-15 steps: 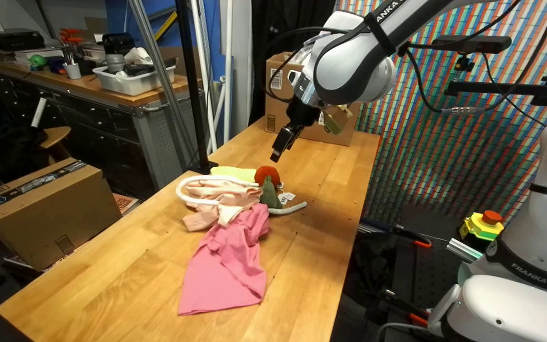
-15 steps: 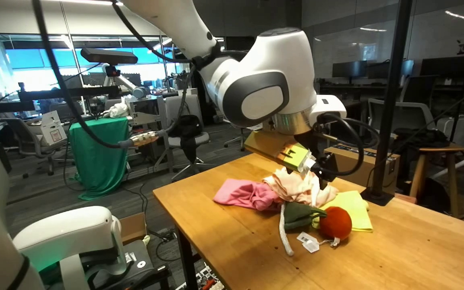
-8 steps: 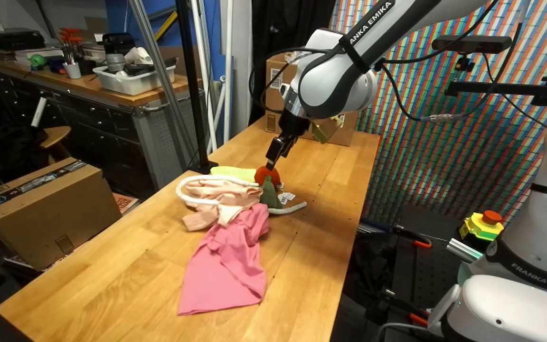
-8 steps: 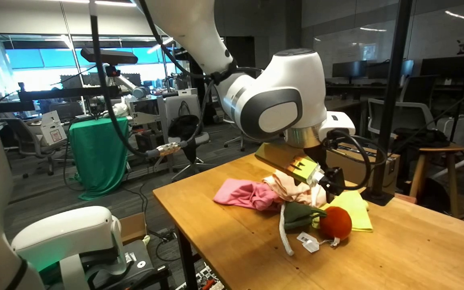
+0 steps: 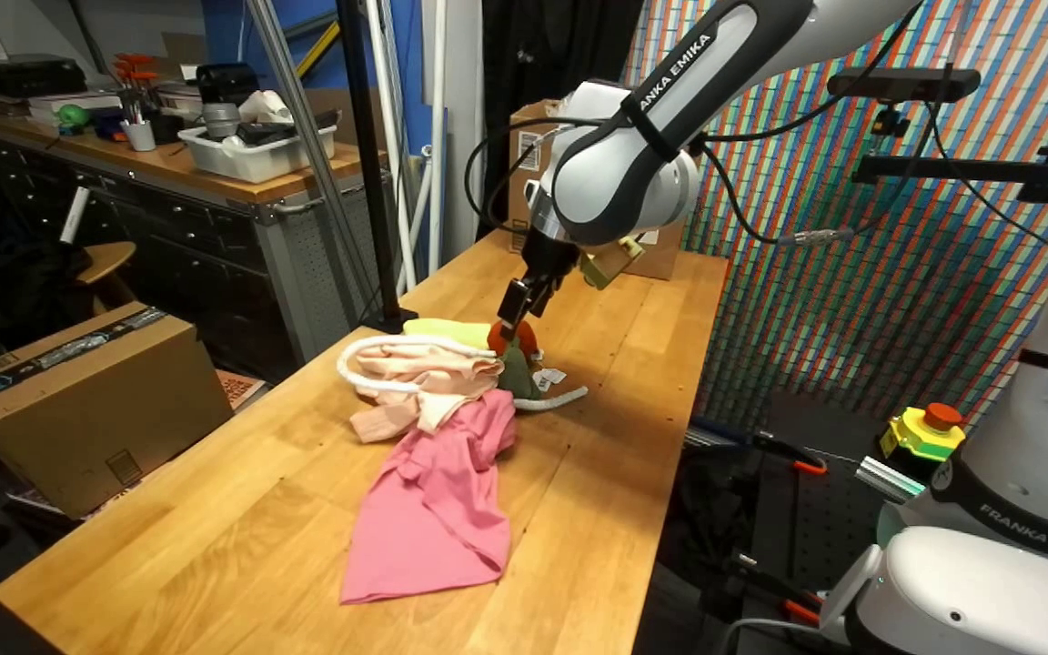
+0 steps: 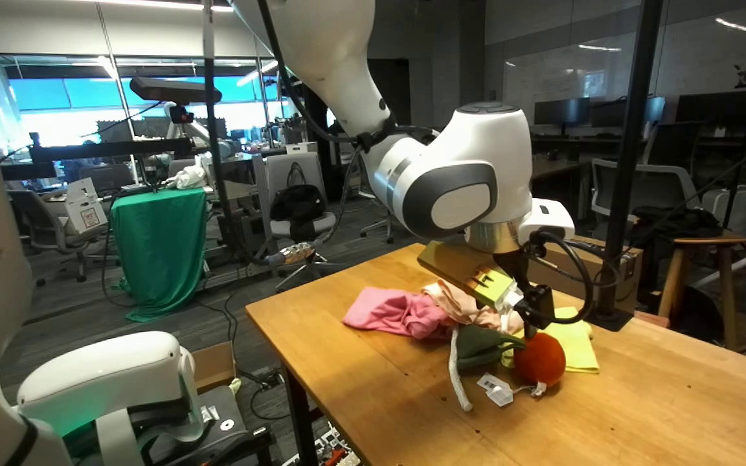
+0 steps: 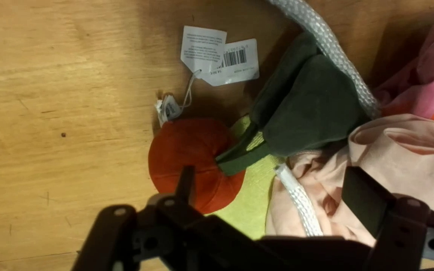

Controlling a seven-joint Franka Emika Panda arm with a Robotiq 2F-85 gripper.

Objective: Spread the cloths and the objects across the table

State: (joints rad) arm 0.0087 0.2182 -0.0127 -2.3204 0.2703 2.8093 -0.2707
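A pink cloth [image 5: 438, 523] lies crumpled at one end of a pile, beside a peach cloth [image 5: 419, 371] and a yellow cloth [image 6: 574, 346]. A plush toy with a red round body [image 7: 179, 150] and dark green leaves lies partly on the yellow cloth. A white rope [image 7: 301, 201] loops over the peach cloth; its other end runs past the leaves onto the table. My gripper [image 7: 269, 171] is wide open and empty above the pile. In the wrist view one finger overlaps the red body, the other the peach cloth. It also shows in both exterior views [image 5: 510, 326] [image 6: 530, 329].
The wooden table [image 5: 215, 537] carries the pile. A black pole [image 6: 622, 175] stands on a foot at the table edge near the yellow cloth. A cardboard box [image 5: 656, 255] stands at the far end. Paper tags [image 7: 220, 58] are tied to the toy.
My gripper has moved down and in toward the pile, from above the table to just over the toy. The cloths, toy and rope have not moved.
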